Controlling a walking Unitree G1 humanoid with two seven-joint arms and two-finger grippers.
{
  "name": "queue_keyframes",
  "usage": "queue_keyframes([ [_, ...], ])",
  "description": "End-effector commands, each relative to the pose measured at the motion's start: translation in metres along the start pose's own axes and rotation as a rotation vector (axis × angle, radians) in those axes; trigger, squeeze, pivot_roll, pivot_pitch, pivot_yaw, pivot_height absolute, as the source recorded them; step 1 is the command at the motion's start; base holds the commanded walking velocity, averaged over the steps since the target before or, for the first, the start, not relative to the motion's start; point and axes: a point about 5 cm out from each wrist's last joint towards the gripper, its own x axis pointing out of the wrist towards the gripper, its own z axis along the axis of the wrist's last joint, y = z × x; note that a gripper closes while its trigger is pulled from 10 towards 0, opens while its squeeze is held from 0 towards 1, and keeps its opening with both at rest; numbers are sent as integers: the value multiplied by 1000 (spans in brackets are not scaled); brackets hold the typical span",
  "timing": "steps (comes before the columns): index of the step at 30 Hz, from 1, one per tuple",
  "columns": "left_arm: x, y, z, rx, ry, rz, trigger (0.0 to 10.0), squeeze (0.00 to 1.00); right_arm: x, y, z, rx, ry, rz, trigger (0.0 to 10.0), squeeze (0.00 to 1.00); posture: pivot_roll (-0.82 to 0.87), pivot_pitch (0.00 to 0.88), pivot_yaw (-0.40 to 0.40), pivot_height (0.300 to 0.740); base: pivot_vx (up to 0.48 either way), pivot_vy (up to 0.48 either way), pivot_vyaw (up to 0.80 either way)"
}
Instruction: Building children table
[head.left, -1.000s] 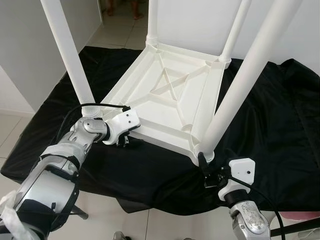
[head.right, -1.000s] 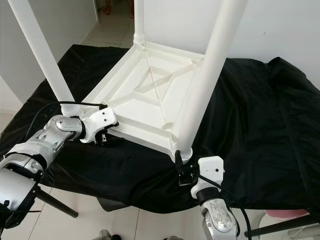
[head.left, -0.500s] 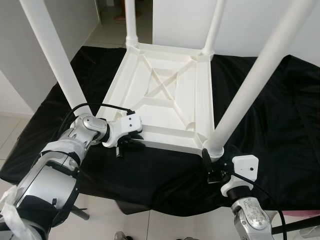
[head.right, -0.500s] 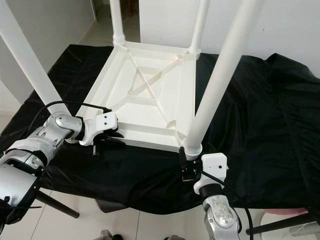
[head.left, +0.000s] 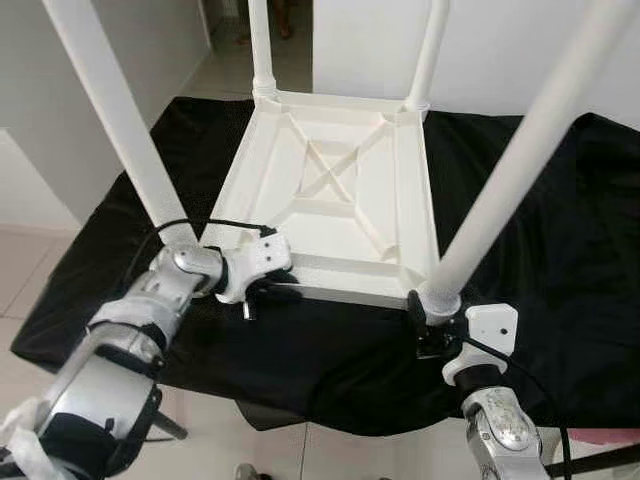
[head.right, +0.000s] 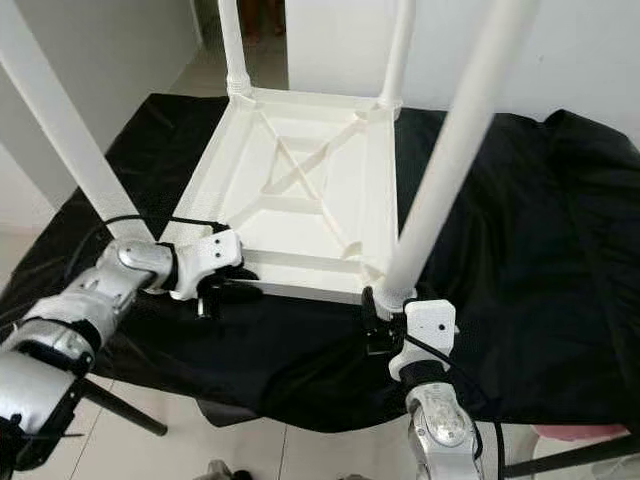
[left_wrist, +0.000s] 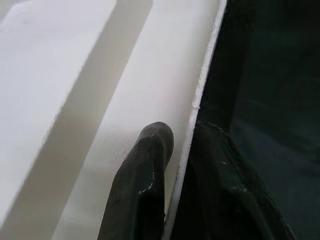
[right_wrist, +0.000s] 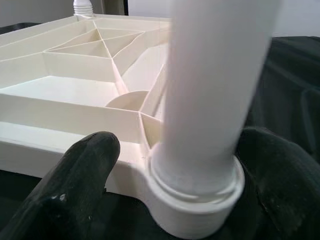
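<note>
A white plastic children's table (head.left: 340, 200) lies upside down on a black cloth, its four legs pointing up. My left gripper (head.left: 262, 293) is at the near edge close to the near left leg (head.left: 120, 110). It is shut on the tabletop's thin rim (left_wrist: 200, 95), one finger (left_wrist: 145, 175) inside the rim and the other outside. My right gripper (head.left: 425, 325) is at the foot of the near right leg (head.left: 520, 150). Its fingers (right_wrist: 75, 180) sit on both sides of the leg's round collar (right_wrist: 195, 200), open around it.
The black cloth (head.left: 560, 230) covers a low stand and hangs over its front edge, with a dark stand leg (head.right: 120, 405) below. Pale tiled floor (head.left: 30, 270) lies to the left, white walls stand behind, and a pink object (head.left: 600, 435) sits low on the right.
The table has turned on the cloth, so its near edge now runs square across in front of me. Both grippers moved with it.
</note>
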Motion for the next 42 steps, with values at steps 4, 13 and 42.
queue_keyframes([
  [4, 13, -7, 5, -104, -163, 89, 10000, 1000, 4, 2, -3, -5, 3, 3, 10000, 0, -89, 93, 29, 740, 0, 0, 0],
  [13, 0, 2, 22, -67, -300, 277, 10000, 0, 4, 7, -7, -2, 5, 11, 10000, 0, -75, 88, 31, 740, 0, 0, 0],
  [42, -97, -56, 12, -256, -364, 716, 10000, 0, 13, 12, -11, 32, -14, -12, 10000, 0, 4, 92, -15, 740, 0, 0, 0],
])
